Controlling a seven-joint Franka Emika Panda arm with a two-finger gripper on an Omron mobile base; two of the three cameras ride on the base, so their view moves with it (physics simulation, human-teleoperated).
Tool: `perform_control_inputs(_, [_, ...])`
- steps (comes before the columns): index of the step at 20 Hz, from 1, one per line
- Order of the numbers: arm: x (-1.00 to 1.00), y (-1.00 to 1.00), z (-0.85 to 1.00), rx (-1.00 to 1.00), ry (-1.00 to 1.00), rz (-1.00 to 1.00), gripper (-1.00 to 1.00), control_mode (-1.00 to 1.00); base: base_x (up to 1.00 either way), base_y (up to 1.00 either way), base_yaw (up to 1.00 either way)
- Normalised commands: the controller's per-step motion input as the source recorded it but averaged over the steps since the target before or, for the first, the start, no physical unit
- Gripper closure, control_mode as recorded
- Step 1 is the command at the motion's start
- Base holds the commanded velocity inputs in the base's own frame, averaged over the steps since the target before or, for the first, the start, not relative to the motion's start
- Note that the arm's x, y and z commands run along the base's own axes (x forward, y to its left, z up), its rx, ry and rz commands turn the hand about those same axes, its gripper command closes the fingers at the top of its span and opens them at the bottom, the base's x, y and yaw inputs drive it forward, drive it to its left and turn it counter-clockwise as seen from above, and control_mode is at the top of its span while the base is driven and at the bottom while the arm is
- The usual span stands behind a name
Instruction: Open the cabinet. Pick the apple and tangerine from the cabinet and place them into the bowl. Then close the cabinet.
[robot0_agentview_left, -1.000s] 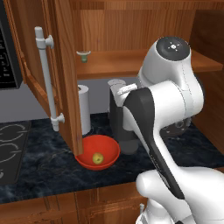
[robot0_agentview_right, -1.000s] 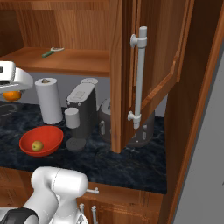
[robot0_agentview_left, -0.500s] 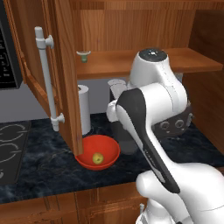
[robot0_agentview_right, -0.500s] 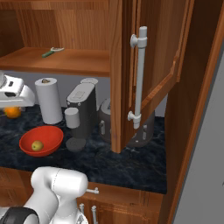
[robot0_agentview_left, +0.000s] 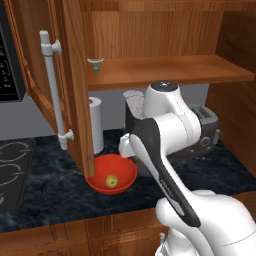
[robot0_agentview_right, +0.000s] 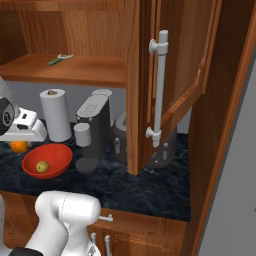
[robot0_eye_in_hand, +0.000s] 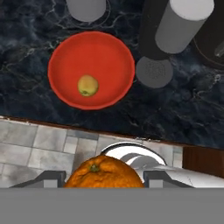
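1. Left base view: the apple (robot0_agentview_left: 112, 180) lies in the bowl (robot0_agentview_left: 128, 168), on the counter (robot0_agentview_left: 45, 195) under the cabinet (robot0_agentview_left: 165, 70).
2. Right base view: the tangerine (robot0_agentview_right: 19, 146) hangs just beside the bowl.
3. Hand view: my gripper (robot0_eye_in_hand: 103, 180) is clenched on the tangerine, short of the bowl. Judging it light, round, slightly soft, without a long axis; stem faces the camera.

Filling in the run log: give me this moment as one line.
gripper: shut on tangerine | apple: in bowl | tangerine: above counter, short of bowl | cabinet: doors open

My arm bends low. My gripper (robot0_eye_in_hand: 104, 183) points down, jaws closed on the tangerine (robot0_eye_in_hand: 104, 171).
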Motion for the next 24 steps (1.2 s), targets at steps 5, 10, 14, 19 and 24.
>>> perform_control_inputs(5, [0.36,0.08,-0.42,0.00,0.00,0.00,1.00,-1.00,0.00,0.00,0.00])
perform_control_inputs(10, [0.58,0.19,-0.47,0.00,0.00,0.00,1.00,-1.00,0.00,0.00,0.00])
perform_control_inputs(14, [0.64,0.22,-0.45,0.02,0.03,0.00,1.00,-1.00,0.00,0.00,0.00])
perform_control_inputs(19, [0.69,0.26,-0.46,0.01,0.03,0.00,1.00,-1.00,0.00,0.00,0.00])
perform_control_inputs(24, [0.58,0.06,-0.34,0.00,0.00,0.00,1.00,-1.00,0.00,0.00,0.00])
